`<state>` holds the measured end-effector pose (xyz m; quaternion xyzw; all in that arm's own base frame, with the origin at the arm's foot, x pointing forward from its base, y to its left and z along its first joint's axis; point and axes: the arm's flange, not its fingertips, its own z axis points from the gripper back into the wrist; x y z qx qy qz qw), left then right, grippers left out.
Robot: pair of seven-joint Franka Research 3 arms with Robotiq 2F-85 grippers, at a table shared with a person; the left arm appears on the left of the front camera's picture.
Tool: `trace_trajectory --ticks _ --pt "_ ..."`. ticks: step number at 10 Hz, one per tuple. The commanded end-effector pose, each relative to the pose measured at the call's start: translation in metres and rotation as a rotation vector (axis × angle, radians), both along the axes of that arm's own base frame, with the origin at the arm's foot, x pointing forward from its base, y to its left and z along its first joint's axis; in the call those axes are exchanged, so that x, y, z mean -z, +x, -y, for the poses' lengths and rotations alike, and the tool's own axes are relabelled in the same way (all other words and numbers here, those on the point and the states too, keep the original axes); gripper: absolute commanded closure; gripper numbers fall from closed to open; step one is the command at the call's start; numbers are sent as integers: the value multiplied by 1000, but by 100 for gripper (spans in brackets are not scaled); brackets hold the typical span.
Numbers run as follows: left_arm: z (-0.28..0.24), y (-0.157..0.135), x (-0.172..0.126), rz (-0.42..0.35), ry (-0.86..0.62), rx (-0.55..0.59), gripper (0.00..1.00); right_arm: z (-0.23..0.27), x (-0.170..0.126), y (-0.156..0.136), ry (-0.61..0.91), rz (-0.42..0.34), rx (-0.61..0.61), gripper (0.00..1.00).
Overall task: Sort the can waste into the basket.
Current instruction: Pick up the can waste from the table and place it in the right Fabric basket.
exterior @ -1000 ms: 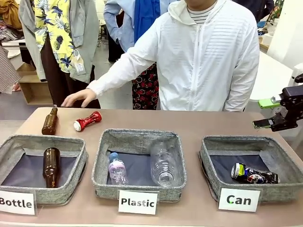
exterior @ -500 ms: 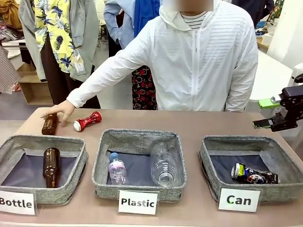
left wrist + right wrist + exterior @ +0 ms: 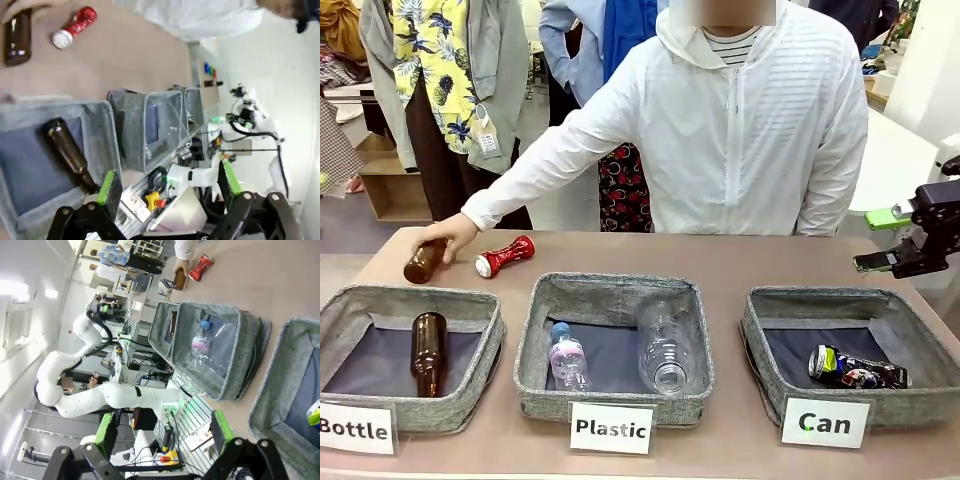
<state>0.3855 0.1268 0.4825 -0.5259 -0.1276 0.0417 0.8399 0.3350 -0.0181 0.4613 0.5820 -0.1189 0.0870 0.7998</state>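
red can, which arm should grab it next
Probably left: the red can lies far left, ahead of the open left end effector; the right end effector hangs far right.

The white left card, in front of the left basket, reads "Bottle", with its first letter clipped at the frame edge. The middle card, before the middle basket, reads "Plastic". The right card, before the right basket, reads "Can". Print on the small plastic bottle and the black can seems too small to read.
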Motion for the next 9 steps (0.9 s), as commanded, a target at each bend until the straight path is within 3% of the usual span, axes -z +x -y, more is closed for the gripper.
trace_trajectory --ticks 1,2,3,6,9 --pt "-17 49 -9 -119 71 25 0 2 -3 -1 -6 -6 -9 0" --pt "-24 41 -12 -114 66 9 0 2 -3 -1 -6 -6 -9 0" --pt "-40 15 -10 -84 33 -39 0 2 -3 -1 -6 -6 -9 0" --pt "-83 -112 6 72 -80 -341 0 2 -3 -1 -6 -6 -9 0" --pt "-115 -175 44 216 -320 -598 0 2 -3 -1 -6 -6 -9 0"
